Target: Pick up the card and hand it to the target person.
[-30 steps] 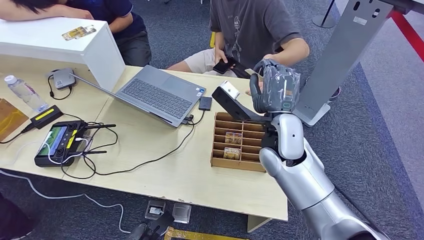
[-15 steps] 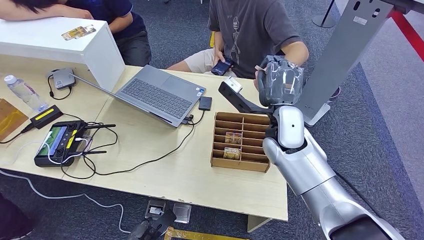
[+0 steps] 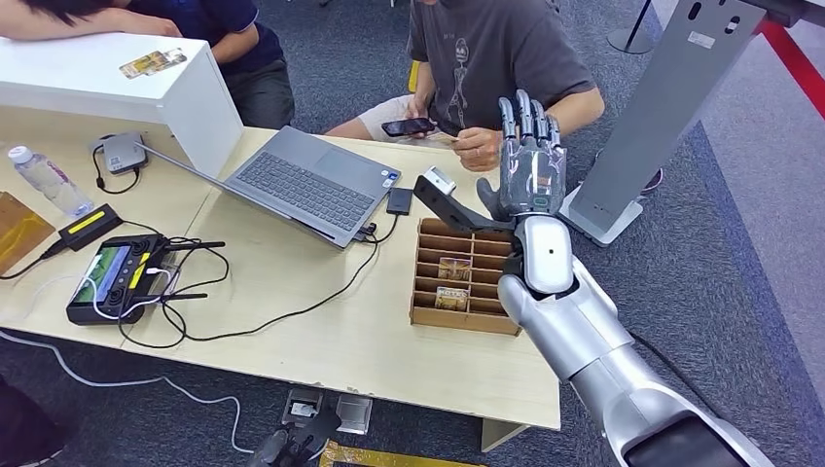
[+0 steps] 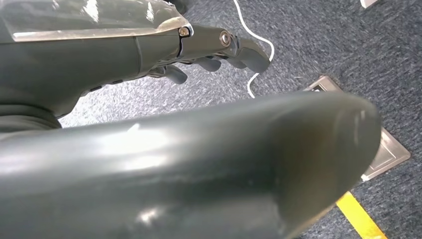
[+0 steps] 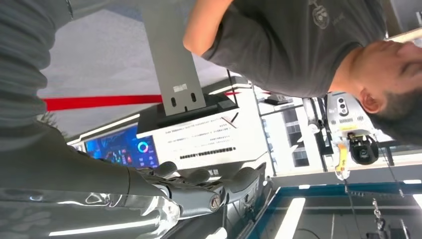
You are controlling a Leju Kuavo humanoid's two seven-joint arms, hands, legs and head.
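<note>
The wooden divider tray sits near the counter's right end, with cards lying in two of its middle compartments. Above its far side the right hand is raised with fingers straight and spread, holding nothing. Just beyond it, the seated person's hand holds a card, with a phone in the other hand. The left hand hangs over carpet, fingers loosely curled, holding nothing.
</note>
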